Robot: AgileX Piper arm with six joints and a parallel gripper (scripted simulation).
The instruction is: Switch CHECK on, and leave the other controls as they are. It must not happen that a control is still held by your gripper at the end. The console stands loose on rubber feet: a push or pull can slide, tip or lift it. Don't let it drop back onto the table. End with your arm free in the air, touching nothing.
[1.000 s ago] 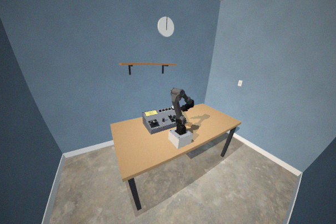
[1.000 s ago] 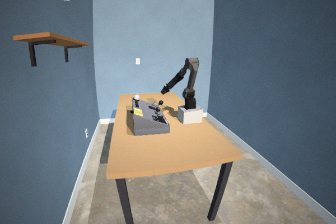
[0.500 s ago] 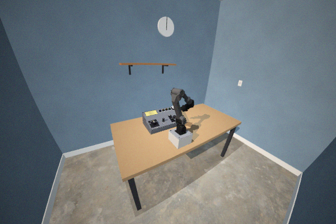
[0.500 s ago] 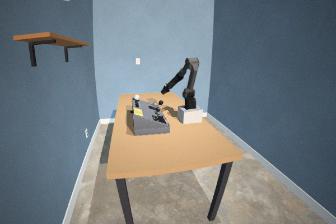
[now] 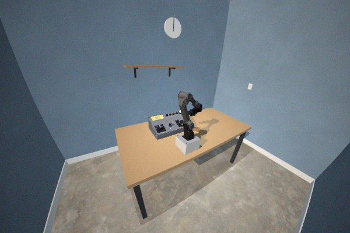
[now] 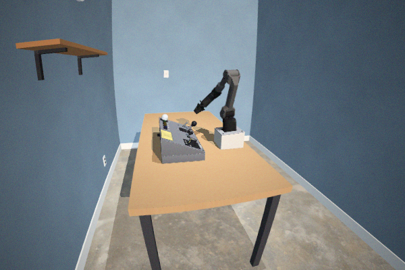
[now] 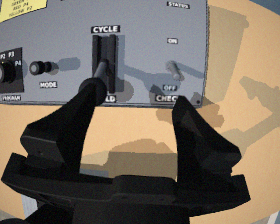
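The robot's hand (image 7: pixel 134 129) hangs wide open, grasping nothing, above the worktop (image 6: pixel 206 182). The CHECK switch (image 7: pixel 172 71) sits on the console (image 7: pixel 71 36) just ahead of its right finger (image 7: pixel 197 139).

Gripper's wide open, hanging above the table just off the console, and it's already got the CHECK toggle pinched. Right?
Not quite. The gripper is wide open and off the console, but it holds nothing: the wrist view shows the CHECK toggle standing free on the panel, apart from both fingers. The exterior view also shows the gripper in the air, clear of the console.
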